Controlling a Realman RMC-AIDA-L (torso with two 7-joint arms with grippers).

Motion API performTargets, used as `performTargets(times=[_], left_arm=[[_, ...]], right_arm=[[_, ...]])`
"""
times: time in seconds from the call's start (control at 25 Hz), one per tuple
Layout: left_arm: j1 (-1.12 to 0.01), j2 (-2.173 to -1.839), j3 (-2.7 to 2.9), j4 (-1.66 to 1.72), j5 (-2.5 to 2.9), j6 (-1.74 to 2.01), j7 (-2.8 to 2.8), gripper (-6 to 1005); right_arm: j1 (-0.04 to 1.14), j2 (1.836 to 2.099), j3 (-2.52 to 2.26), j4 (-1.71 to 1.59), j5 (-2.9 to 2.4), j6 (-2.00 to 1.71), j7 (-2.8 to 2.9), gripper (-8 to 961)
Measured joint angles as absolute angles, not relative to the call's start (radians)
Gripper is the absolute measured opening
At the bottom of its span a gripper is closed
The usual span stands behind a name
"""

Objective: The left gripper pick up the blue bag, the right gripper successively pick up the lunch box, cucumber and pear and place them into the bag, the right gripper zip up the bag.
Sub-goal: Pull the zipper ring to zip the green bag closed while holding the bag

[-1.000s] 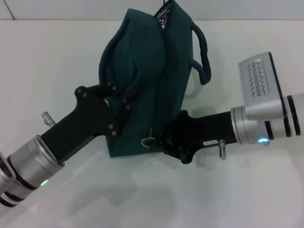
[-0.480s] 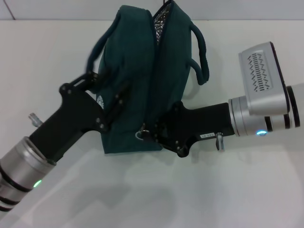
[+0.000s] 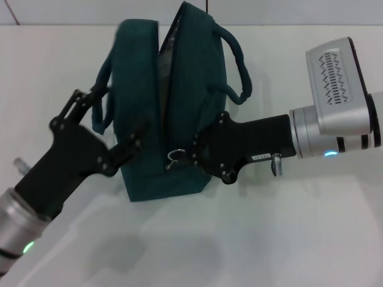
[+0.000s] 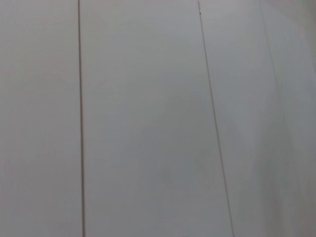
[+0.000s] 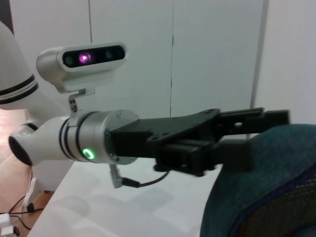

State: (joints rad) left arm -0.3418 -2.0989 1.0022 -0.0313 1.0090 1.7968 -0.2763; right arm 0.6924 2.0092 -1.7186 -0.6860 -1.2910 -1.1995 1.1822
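Both grippers are pressed against the blue bag (image 3: 164, 107), which stands upright on the table (image 3: 299, 239). Its left side is touched by the left gripper (image 3: 122, 149), fingers opening. The metal ring pull (image 3: 175, 156) is pinched by the right gripper (image 3: 194, 156).

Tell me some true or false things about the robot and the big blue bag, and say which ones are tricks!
1. The blue bag stands upright on the white table. True.
2. The zipper is closed all the way along the top. False: a gap shows along the top, with the lining visible inside.
3. The right gripper is at the metal ring pull. True.
4. The left gripper is parked far away from the bag. False: it is right against the bag's side, by one handle.
5. A pear lies on the table beside the bag. False: no pear is in view.
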Motion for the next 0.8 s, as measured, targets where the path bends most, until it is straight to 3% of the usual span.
performTargets(times=[0.08, 0.4, 0.8], left_arm=[[-0.318, -2.098, 1.004, -0.023, 1.010, 1.803, -0.271, 802], [-0.251, -2.095, 1.005, -0.007, 1.016, 1.833, -0.268, 894], [-0.234, -2.098, 1.119, -0.022, 1.022, 1.717, -0.283, 892]], right_arm=[[0.692, 2.006, -1.716, -0.694, -1.292, -1.200, 1.182, 18], [0.682, 2.012, -1.635, -0.697, -1.356, -1.238, 1.182, 18], [0.671, 2.022, -1.606, -0.725, -1.356, -1.262, 1.110, 18]])
